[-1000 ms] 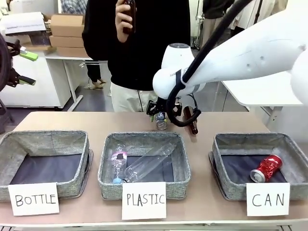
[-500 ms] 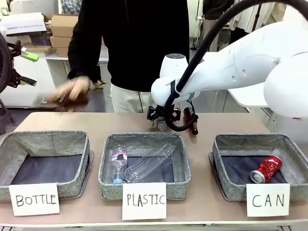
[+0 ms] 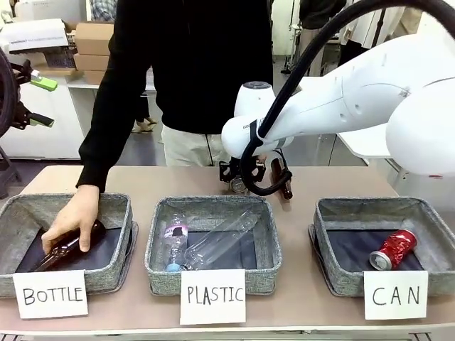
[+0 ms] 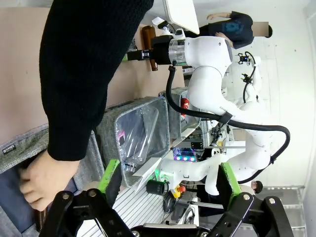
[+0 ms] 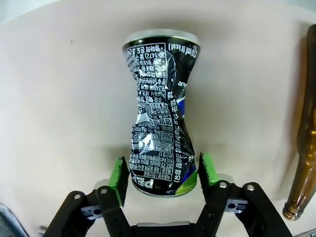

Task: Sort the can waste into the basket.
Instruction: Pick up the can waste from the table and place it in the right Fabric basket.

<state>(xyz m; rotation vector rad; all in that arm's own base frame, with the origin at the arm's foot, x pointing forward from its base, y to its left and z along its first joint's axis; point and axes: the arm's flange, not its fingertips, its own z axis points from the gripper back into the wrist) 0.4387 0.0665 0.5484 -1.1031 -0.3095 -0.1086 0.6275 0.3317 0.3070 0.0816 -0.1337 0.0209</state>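
On the tan table (image 3: 341,186), the dark crushed can (image 5: 160,113) is framed by the right gripper (image 5: 162,180), its pads close against the sides; a real grip cannot be confirmed. The can may be dropped before the CAN basket (image 3: 323,245) is reached, because its crumpled surface is uneven.

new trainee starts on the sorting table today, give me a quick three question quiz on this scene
1. True or false: the red can lies inside the CAN basket.
2. What lies between the pads of the right tool? A) a clear plastic bottle B) the dark crushed can C) a brown bottle
3. Fill in: the person's hand reaches into the basket signed ____.

Key: 1 true. 2 B. 3 BOTTLE, that is the BOTTLE basket on the robot's left.
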